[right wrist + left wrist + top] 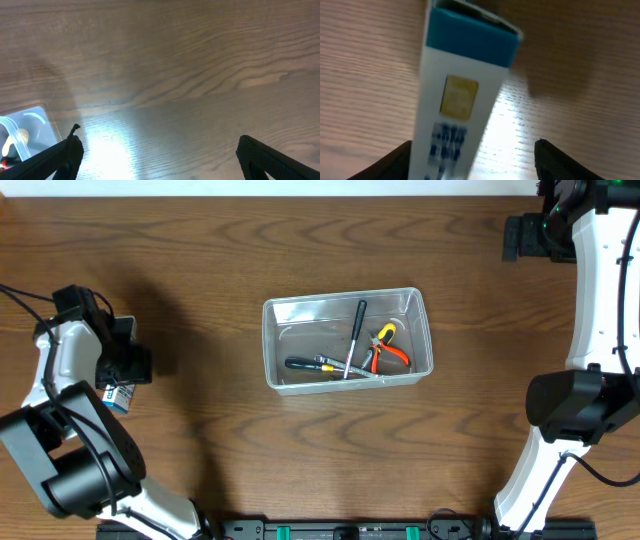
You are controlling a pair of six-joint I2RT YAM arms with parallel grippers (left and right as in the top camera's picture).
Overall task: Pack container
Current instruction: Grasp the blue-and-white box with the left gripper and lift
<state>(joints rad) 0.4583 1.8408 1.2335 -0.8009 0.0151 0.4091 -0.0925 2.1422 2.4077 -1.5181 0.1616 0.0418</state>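
Left gripper [472,152] straddles blue-and-white box [465,75]; clear container [268,345] mid wooden table [200,470].
Left jaws apart, gap on 1 side of box, not clamped. Box at 9 o'clock from container. Container holds orange-handled pliers [388,350] and black-handled tools [357,330]. Right gripper [159,147] spread wide, empty, at 2 o'clock.

Robotics lab bench: wood-grain table [200,260], white left arm [62,365], white right arm [600,290], black rail [340,530] at the near edge
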